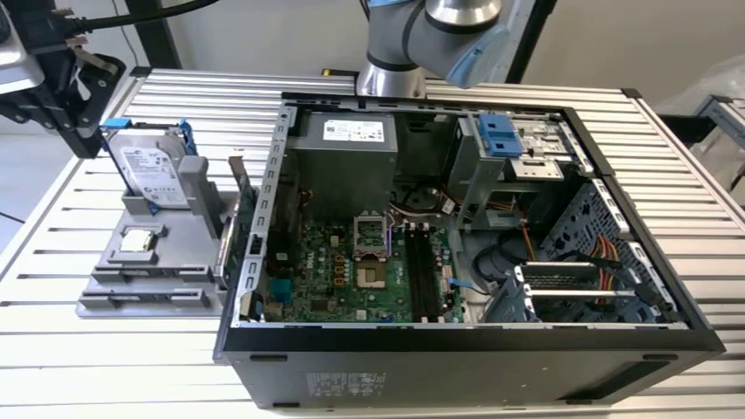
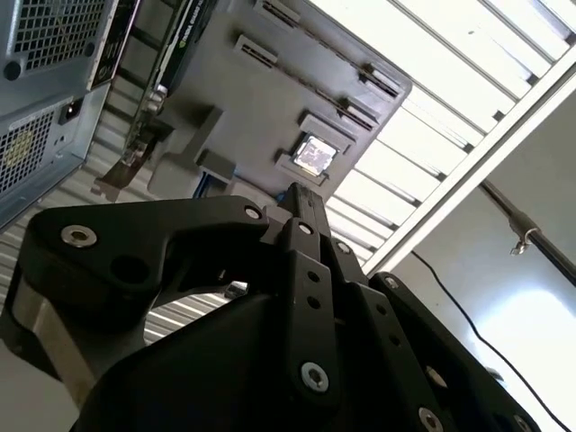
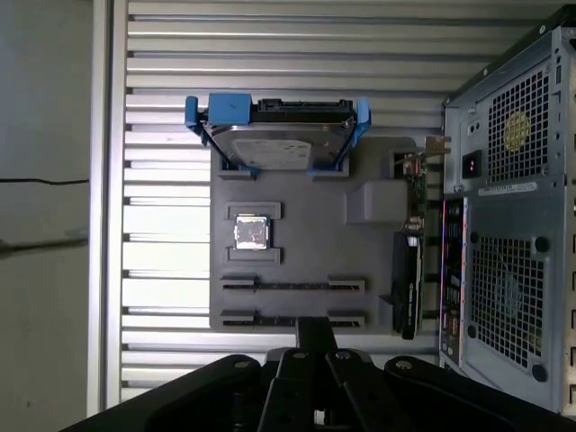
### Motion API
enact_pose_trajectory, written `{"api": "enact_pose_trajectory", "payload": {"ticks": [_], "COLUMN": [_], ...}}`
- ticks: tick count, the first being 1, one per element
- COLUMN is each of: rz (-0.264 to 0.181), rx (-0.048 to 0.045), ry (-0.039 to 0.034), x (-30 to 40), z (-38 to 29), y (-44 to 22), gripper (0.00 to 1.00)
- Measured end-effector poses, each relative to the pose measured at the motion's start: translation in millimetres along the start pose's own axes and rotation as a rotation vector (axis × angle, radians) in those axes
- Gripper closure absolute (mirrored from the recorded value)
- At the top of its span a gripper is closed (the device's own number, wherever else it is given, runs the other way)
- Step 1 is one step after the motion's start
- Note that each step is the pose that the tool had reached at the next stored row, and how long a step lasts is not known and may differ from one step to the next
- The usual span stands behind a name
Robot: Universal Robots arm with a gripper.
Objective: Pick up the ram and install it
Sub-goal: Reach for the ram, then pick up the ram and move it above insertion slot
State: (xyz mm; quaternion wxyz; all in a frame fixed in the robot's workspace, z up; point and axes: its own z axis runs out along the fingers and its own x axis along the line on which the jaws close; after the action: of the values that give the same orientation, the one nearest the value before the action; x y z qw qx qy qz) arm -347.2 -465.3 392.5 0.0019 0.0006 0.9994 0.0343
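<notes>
Claw (image 3: 315, 331) hovers over gray holder (image 3: 306, 236); where ram lies, unclear.

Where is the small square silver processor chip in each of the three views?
Exterior view: processor chip on the gray holder, at the exterior view's left, outside the computer case.
First wrist view: on the same holder, chip near the hard drive.
Second wrist view: in the holder's square recess.
Shared landmark: the gray holder.
</notes>
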Motion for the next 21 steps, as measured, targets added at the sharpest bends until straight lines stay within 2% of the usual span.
{"api": "enact_pose_trajectory", "payload": {"ticks": [21], "rz": [0.0], "rx": [-0.0001], "ry": [0.0], "x": [0.0], "z": [-1.7], "y": [-25.7], "gripper": [1.0]}}
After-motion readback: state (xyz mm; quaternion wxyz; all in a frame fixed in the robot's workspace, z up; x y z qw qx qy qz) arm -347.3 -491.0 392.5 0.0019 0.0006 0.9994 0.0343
